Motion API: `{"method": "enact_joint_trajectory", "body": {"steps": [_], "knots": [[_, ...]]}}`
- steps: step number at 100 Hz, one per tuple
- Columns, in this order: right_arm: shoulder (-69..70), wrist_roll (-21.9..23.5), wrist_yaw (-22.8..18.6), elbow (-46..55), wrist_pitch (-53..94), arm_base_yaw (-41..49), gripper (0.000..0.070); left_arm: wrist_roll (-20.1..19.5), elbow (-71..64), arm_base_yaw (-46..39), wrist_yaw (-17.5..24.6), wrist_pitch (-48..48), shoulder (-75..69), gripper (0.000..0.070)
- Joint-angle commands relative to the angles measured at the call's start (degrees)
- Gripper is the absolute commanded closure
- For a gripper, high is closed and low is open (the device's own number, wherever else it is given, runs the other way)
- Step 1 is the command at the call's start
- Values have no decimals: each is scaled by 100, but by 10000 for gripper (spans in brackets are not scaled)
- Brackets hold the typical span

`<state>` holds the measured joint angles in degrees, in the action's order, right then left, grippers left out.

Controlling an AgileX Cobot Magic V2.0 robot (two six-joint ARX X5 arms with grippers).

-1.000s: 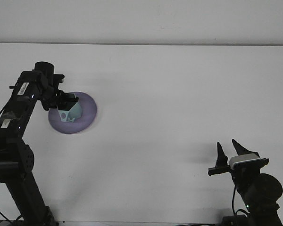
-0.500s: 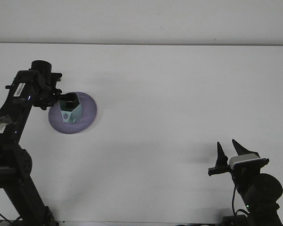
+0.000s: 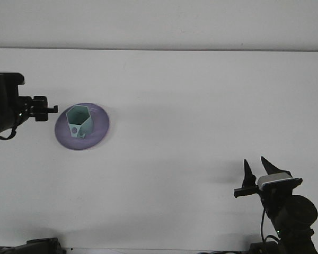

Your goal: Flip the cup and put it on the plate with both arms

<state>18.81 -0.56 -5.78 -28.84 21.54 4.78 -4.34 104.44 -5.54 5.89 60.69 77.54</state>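
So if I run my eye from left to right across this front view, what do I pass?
Left gripper → plate, with the cup standing on it → a long bare stretch of table → right gripper.

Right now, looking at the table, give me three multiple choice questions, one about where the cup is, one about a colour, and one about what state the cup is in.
1. Where is the cup?
A. on the plate
B. on the bare table beside the plate
C. in the right end effector

2. What colour is the plate?
A. red
B. purple
C. black

3. How does the cup stand?
A. mouth up, free of both arms
B. held by the left end effector
C. mouth down on the plate

Answers: 1 A, the cup sits inside the plate's rim. 2 B, the plate is pale purple. 3 A, its open mouth shows and the left end effector is clear of it.
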Motion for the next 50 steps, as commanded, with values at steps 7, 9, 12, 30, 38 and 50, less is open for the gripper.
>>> {"method": "enact_joint_trajectory", "body": {"steps": [7,9,12,30,38,50], "knots": [[-2,168,22,-46,-55,-2,479,-107,-439,-13,387,-278,-531,688],[-2,166,20,-46,-55,-2,532,-127,-614,-13,444,-372,-654,688],[-2,166,20,-46,-55,-2,621,-166,-925,-13,483,-531,-855,688],[-2,160,20,-46,-61,-2,700,-155,-3453,-11,483,-2393,-2398,688],[-2,155,20,-46,-98,-2,700,2,-4817,-7,485,-3604,-3329,688],[-2,48,22,-46,-199,-2,700,343,-6428,-7,485,-4730,-4627,688]]}}
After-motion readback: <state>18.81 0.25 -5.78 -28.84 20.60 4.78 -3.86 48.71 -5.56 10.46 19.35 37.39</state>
